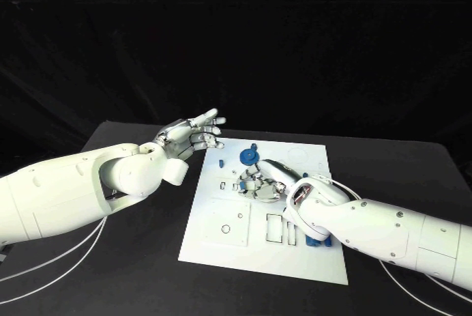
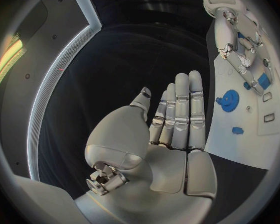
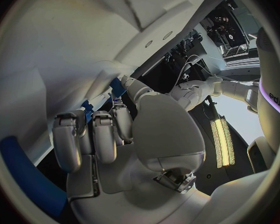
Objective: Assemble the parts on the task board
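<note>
Two hands differ: right hand (image 1: 264, 183) curls over the task board (image 1: 236, 244), seemingly pinching a small blue part (image 2: 262, 80), though I cannot tell; blue gear (image 1: 248, 154) sits at its 11 o'clock. Left hand (image 1: 192, 133) hovers flat, empty.

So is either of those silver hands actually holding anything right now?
The left hand holds nothing, fingers straight. The right hand curls down over the task board, with a blue part by its fingers; an actual hold cannot be told.
</note>
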You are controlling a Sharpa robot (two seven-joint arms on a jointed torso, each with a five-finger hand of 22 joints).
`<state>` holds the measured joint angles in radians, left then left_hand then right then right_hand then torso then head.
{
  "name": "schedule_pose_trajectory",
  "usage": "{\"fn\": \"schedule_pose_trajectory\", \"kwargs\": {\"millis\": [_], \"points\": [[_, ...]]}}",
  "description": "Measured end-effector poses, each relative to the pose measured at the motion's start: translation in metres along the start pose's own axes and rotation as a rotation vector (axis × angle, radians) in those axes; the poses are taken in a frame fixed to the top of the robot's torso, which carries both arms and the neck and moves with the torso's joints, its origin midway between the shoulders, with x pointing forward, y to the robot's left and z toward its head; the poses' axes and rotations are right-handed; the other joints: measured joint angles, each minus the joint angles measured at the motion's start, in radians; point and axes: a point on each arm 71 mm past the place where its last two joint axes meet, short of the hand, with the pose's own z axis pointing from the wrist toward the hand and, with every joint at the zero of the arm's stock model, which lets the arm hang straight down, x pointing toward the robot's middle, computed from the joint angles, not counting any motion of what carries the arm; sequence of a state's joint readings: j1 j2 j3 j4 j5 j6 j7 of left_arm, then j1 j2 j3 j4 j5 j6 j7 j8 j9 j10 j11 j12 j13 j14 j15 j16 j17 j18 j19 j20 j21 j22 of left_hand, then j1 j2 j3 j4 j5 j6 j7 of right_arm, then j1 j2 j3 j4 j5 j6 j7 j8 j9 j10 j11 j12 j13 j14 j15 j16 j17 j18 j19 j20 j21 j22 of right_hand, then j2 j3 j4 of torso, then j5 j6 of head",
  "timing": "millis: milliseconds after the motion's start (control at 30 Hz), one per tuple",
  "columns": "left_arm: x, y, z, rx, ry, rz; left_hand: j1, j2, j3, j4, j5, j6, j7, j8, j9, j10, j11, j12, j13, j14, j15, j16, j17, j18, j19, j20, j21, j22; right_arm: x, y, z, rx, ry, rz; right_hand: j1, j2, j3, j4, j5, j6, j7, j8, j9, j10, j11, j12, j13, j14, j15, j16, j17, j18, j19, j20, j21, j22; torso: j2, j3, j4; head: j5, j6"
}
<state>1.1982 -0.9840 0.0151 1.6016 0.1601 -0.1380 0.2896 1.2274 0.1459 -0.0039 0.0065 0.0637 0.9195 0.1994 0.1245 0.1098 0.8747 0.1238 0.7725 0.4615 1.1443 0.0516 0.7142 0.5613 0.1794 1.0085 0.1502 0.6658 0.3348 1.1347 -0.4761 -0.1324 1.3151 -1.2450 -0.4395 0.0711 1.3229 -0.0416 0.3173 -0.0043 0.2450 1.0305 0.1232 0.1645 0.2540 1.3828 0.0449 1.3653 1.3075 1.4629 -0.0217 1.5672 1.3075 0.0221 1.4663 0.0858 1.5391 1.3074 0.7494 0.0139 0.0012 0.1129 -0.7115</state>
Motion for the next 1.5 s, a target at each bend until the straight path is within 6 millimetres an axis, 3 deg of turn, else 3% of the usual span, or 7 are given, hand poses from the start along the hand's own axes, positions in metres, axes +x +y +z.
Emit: {"fn": "schedule_pose_trajectory", "kwargs": {"millis": [667, 1133, 1500], "points": [[-0.0018, 0.0000, 0.0009, 0.000, -0.005, 0.001, 0.000, 0.000, 0.000, 0.000, 0.000, 0.000, 0.000, 0.002, -0.001, 0.000, 0.000, 0.000, -0.008, 0.000, 0.000, -0.005, -0.001, 0.000, 0.001, 0.001, -0.008, -0.007, -0.0008, 0.0022, 0.0013, 0.006, -0.002, -0.036, 0.000, 0.000, 0.000, 0.000, 0.005, -0.001, 0.000, -0.004, -0.002, -0.006, -0.002, -0.011, 0.000, 0.000, 0.000, 0.000, 0.000, 0.000, 0.000, 0.000, 0.000, 0.001, 0.000, 0.0006, -0.0007, -0.002, -0.002], [-0.0038, -0.0001, 0.0011, -0.001, -0.010, 0.003, 0.000, 0.000, 0.000, 0.000, 0.000, -0.004, 0.004, 0.005, -0.001, 0.000, 0.000, 0.000, -0.011, 0.000, 0.000, -0.010, -0.002, 0.000, 0.009, 0.002, -0.013, -0.009, -0.0005, 0.0004, 0.0003, 0.014, 0.002, -0.038, -0.010, -0.009, 0.000, 0.000, -0.001, -0.035, 0.020, -0.020, -0.011, -0.020, 0.013, -0.023, 0.000, 0.000, 0.000, 0.000, 0.000, 0.000, 0.000, 0.000, 0.000, 0.001, 0.000, 0.0006, -0.0005, -0.004, -0.003], [-0.0071, -0.0006, 0.0013, 0.000, -0.019, 0.005, -0.009, 0.008, -0.013, 0.013, 0.000, -0.007, 0.000, 0.011, -0.002, 0.000, 0.000, 0.000, -0.019, 0.003, 0.004, -0.017, -0.002, 0.000, 0.016, 0.002, -0.027, -0.018, 0.0000, -0.0010, -0.0001, 0.023, 0.007, -0.038, -0.015, -0.014, -0.003, 0.003, -0.001, -0.055, 0.026, -0.032, -0.017, -0.032, 0.018, -0.033, 0.000, 0.004, 0.004, 0.000, 0.000, 0.000, 0.000, 0.000, 0.000, 0.000, 0.000, 0.0006, 0.0002, -0.004, -0.005]]}}
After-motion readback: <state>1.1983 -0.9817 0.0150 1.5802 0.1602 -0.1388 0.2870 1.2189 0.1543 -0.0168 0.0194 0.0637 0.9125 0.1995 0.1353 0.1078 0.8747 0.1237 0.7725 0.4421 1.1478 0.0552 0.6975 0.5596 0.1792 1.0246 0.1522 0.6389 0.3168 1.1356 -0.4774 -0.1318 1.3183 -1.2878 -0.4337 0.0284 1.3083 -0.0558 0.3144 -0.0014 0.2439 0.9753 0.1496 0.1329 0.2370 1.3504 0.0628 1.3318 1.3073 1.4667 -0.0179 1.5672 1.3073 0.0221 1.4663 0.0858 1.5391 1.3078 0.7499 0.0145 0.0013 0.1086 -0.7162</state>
